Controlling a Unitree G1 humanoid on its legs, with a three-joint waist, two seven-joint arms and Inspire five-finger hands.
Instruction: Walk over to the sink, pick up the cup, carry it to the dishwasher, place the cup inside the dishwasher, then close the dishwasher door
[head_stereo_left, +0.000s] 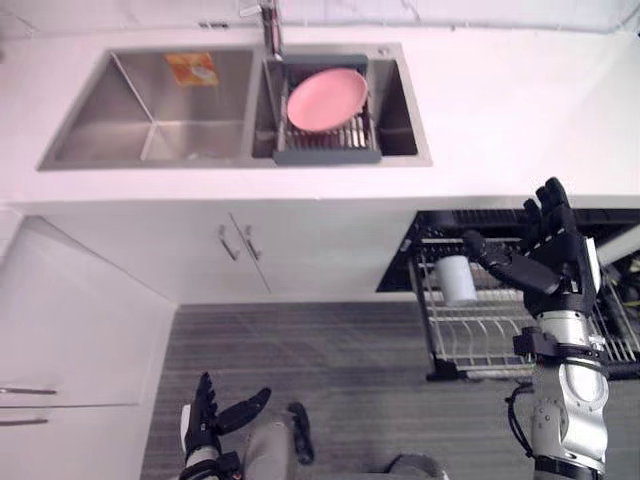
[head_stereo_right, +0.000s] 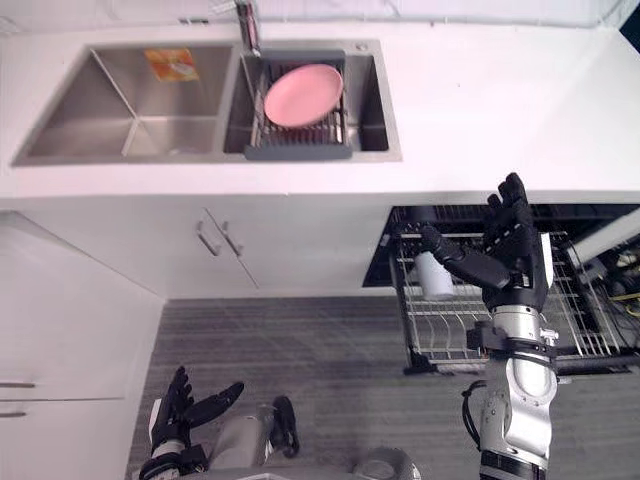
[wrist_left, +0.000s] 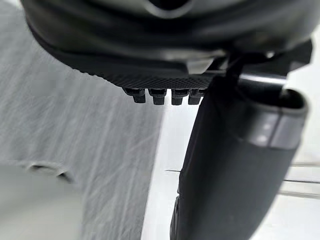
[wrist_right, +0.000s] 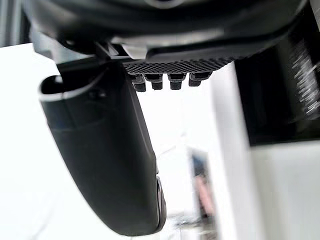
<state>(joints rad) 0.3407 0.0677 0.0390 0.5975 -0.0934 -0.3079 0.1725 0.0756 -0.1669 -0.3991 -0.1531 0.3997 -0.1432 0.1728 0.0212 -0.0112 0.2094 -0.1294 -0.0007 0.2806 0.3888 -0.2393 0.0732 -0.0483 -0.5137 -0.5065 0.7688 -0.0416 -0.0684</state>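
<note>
Fingers (head_stereo_left: 548, 203) of your right hand (head_stereo_left: 556, 258) spread, holding nothing. Small white cylindrical cup (head_stereo_left: 457, 281) stands at left edge of wire dishwasher rack (head_stereo_left: 478, 338), just beside thumb. Likely light, rigid, slick, breakable: grip its sidewall.

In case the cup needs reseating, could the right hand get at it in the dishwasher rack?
Probably yes: the open right hand hovers beside the white cup, with nothing between them.

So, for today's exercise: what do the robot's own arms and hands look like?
The right arm is a silver-grey, rounded shell with a black wrist collar. The right hand and left hand are dark, with slim fingers, a dotted palm texture and a thick rounded thumb.
</note>
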